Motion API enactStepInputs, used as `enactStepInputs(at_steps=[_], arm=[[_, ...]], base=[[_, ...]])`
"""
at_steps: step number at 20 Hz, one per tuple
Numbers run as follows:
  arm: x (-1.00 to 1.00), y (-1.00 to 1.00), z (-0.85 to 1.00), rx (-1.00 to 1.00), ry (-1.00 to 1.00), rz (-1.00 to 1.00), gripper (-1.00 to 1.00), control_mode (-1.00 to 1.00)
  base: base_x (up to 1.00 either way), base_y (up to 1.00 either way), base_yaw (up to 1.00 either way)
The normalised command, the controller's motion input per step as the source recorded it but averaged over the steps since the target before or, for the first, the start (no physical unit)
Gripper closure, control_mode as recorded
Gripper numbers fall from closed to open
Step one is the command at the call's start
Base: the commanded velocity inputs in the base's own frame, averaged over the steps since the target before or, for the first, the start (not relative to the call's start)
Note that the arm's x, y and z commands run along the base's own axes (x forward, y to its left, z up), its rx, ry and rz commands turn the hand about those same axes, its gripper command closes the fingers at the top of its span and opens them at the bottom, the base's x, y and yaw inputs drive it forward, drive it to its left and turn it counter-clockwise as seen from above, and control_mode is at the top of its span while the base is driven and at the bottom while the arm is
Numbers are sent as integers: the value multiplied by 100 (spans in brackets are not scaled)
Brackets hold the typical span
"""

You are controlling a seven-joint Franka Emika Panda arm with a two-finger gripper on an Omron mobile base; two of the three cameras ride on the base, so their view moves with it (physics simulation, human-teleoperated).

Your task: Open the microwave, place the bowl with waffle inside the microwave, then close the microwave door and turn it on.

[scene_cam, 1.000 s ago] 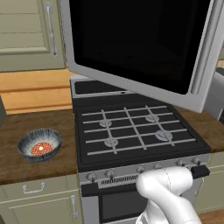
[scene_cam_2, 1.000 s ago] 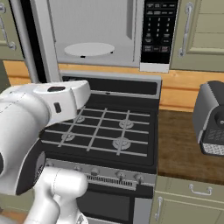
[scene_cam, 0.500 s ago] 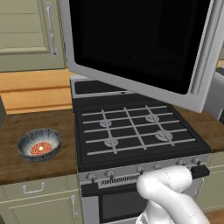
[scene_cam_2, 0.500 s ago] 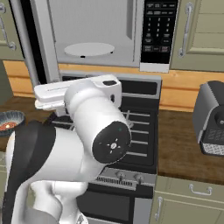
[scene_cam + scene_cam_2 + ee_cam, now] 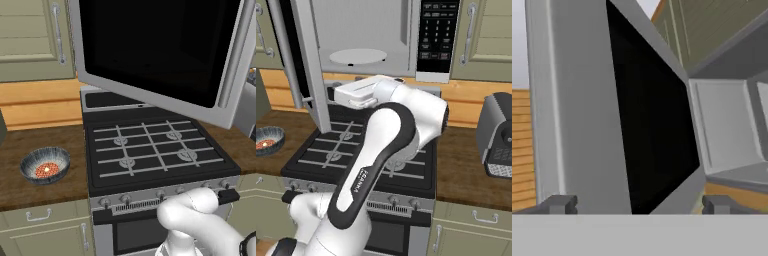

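The microwave (image 5: 406,30) hangs above the stove with its door (image 5: 155,50) swung wide open, black glass facing out. Its pale cavity and white turntable (image 5: 358,56) are exposed, and the black button panel (image 5: 438,35) is to their right. The speckled grey-blue bowl (image 5: 45,165) holding the reddish waffle (image 5: 46,170) rests on the wooden counter left of the stove, also seen as the bowl (image 5: 267,141). My gripper (image 5: 639,204) is open with nothing between its fingers, close to the door's lower edge. The white hand (image 5: 356,93) hovers over the stove beside the door (image 5: 303,65).
A black gas stove (image 5: 150,150) with silver knobs lies below the microwave. A dark appliance (image 5: 498,135) stands on the right counter. Grey-green cabinets (image 5: 30,40) flank the microwave. The open door (image 5: 155,50) overhangs the stove's back half.
The arm has unfolded; its big elbow joint has swung away from the right base camera, and the hand has risen slightly. The gripper stays open. Bowl and door have not moved.
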Motion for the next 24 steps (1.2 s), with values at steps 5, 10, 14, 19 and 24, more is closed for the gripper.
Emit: enactStepInputs(at_steps=[5, 10, 14, 19, 24], arm=[[26, 53, -12, 0, -3, 29, -100, -100], [1, 60, -3, 0, -1, 16, -100, -100], [-30, 65, -2, -1, 0, 15, -100, -100], [-58, 84, 0, -2, 0, 10, -100, -100], [-69, 90, -2, -4, 0, 0, -100, -100]], base=[[0, 0, 0], [0, 0, 0], [0, 0, 0], [0, 0, 0], [0, 0, 0]])
